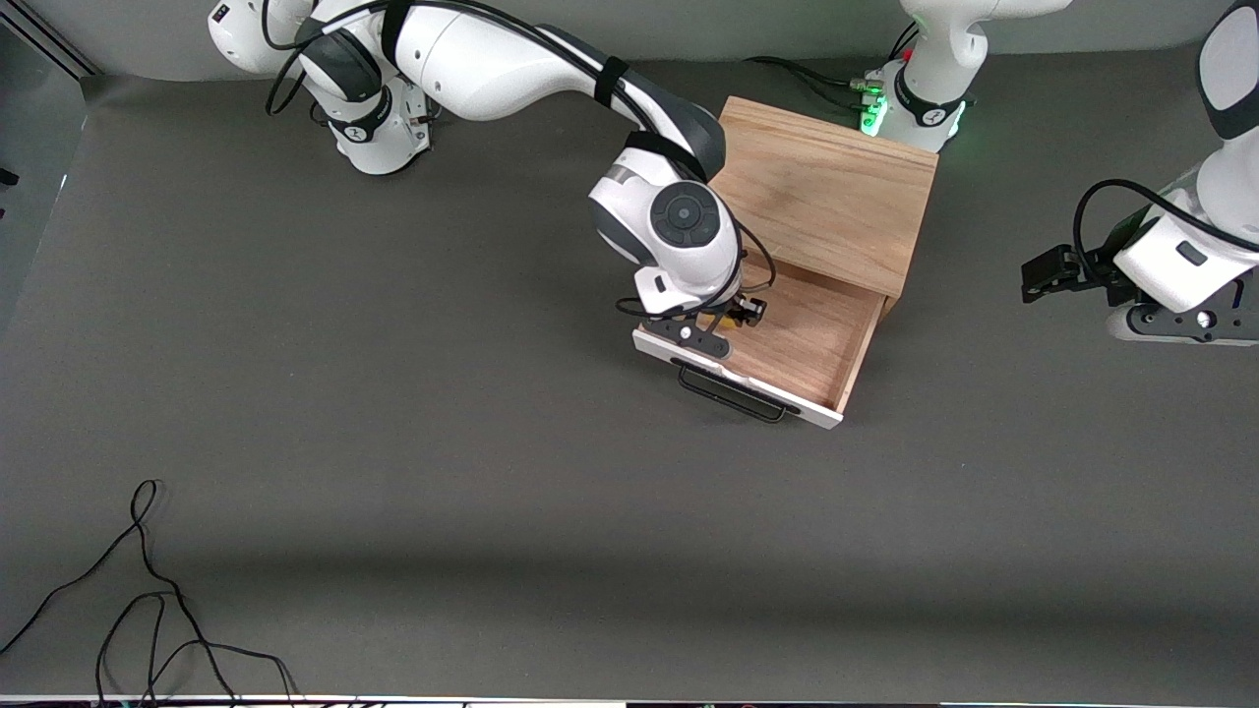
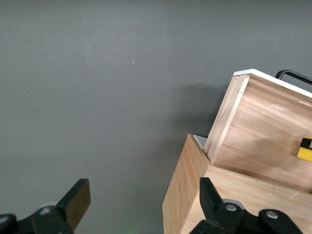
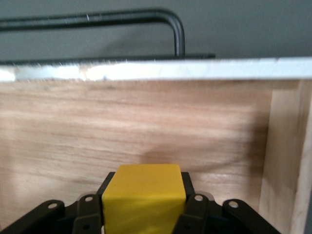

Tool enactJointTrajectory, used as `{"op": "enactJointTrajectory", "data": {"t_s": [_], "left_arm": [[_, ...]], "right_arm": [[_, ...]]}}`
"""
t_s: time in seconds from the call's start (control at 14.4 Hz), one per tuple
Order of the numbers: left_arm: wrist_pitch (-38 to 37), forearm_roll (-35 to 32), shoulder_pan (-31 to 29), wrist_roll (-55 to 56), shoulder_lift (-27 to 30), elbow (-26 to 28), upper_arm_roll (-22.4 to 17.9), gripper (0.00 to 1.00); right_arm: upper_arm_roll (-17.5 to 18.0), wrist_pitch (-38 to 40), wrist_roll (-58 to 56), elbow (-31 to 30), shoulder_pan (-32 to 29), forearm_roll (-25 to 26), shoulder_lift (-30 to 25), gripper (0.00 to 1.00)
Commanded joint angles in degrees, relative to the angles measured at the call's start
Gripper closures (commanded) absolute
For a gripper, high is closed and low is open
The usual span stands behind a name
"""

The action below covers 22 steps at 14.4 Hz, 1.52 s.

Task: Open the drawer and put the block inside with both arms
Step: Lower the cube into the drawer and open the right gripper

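The drawer (image 1: pixel 811 339) stands pulled out of the oak box (image 1: pixel 826 187), its white front panel (image 1: pixel 748 385) and black wire handle (image 1: pixel 733 393) facing the front camera. My right gripper (image 1: pixel 736 315) hangs low inside the drawer, shut on the yellow block (image 1: pixel 729 319). The right wrist view shows the block (image 3: pixel 144 192) between the black fingers (image 3: pixel 189 192), just over the wooden drawer floor (image 3: pixel 146 122) and close to the front panel (image 3: pixel 156 70). My left gripper (image 1: pixel 1045 275) waits open over bare table past the left arm's end of the box. In its wrist view, the fingers (image 2: pixel 78 197) are wide apart beside the box.
Loose black cables (image 1: pixel 148 610) lie on the grey table close to the front camera at the right arm's end. The left arm's green-lit base (image 1: pixel 910 98) stands right beside the box's back corner. The right arm's forearm passes over the box's top.
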<state>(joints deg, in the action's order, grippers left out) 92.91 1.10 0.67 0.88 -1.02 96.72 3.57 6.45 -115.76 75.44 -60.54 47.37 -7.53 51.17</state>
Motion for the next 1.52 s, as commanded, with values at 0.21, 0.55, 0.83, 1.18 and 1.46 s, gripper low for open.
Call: {"op": "enactJointTrajectory", "data": {"t_s": [0.21, 0.55, 0.83, 1.18, 1.46], "left_arm": [[-0.44, -0.84, 0.12, -0.71, -0.65, -1.54, -0.49, 0.0], [-0.71, -0.93, -0.23, -0.79, -0.57, -1.45, -0.23, 0.0], [-0.71, -0.93, -0.23, -0.79, -0.48, -1.45, -0.23, 0.0], [-0.44, -2.77, -0.23, -0.79, -0.48, -1.54, -0.14, 0.0], [-0.27, -3.56, -0.14, -0.79, -0.48, -1.54, -0.05, 0.0]], "right_arm": [[-0.3, -4.21, 3.75, -1.69, 1.41, 0.94, 0.69, 0.53], [-0.38, -4.21, 4.97, -1.51, 1.41, 0.94, 0.51, 0.0], [-0.73, -3.51, 5.59, -1.16, 0.8, 0.76, -2.37, 0.0], [-1.35, -3.33, 3.76, -0.99, -3.76, 0.94, -7.74, 0.0], [-1.35, 5.35, -9.05, -1.51, -10.52, 0.15, -14.5, 0.0]]}}
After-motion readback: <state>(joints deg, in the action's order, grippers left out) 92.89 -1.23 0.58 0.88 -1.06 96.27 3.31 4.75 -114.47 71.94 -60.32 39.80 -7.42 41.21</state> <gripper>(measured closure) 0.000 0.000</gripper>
